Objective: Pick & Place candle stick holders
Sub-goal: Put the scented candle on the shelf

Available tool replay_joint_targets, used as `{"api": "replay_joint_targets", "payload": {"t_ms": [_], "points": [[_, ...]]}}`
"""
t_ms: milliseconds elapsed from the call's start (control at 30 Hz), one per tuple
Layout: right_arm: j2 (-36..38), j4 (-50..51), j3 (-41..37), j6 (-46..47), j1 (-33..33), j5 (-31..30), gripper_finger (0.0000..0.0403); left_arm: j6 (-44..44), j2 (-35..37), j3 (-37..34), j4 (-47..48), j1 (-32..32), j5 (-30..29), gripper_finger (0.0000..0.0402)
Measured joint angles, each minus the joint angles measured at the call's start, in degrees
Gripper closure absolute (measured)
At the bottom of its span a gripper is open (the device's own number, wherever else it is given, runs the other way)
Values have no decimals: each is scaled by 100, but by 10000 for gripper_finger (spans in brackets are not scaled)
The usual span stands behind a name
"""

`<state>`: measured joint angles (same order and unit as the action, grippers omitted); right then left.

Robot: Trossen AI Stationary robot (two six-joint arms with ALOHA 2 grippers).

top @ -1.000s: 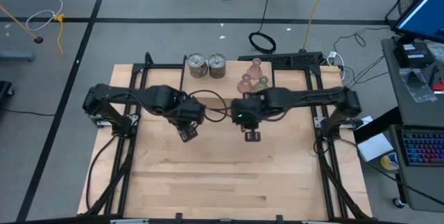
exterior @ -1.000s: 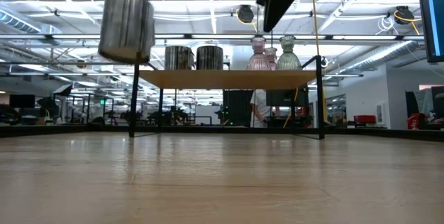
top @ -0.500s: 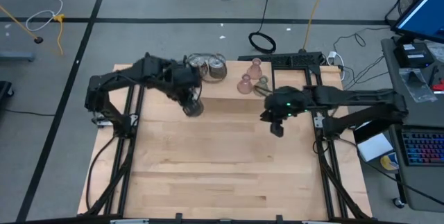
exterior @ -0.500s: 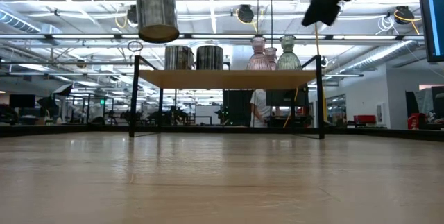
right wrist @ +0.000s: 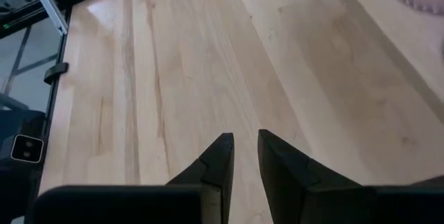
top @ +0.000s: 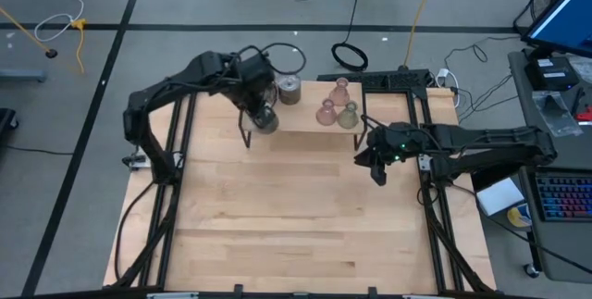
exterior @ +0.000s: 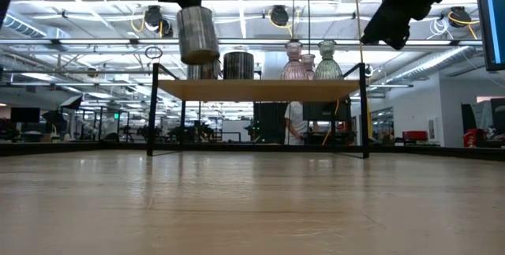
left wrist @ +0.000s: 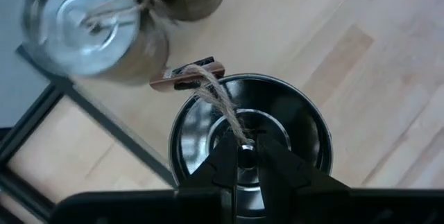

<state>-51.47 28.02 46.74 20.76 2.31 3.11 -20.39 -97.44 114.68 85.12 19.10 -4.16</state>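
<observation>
I'm carrying a silver candle holder (exterior: 197, 34) in the left pincer (left wrist: 239, 156), clamped on its centre post, just above the raised shelf (exterior: 256, 89). I'm aiming beside the two silver ones (top: 289, 88) without bumping them. The right pincer (right wrist: 241, 156) is hanging empty, nearly together, over the surface (top: 305, 216).

Three silver holders (exterior: 197, 35), two pinkish glass holders (top: 326, 112), one green glass holder (top: 348, 118).

Raised wooden shelf (exterior: 260, 90) bears silver holders (top: 289, 89) and glass holders (top: 335, 109).
</observation>
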Motion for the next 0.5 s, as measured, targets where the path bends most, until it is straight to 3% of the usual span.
{"api": "replay_joint_targets", "payload": {"t_ms": [300, 500], "points": [[41, -39, -61, 108, 0, -2, 344, 661, -1201, 1400, 479, 168, -36, 370], [41, -39, -61, 108, 0, -2, 344, 881, -1545, 1732, 474, 264, -70, 371]]}}
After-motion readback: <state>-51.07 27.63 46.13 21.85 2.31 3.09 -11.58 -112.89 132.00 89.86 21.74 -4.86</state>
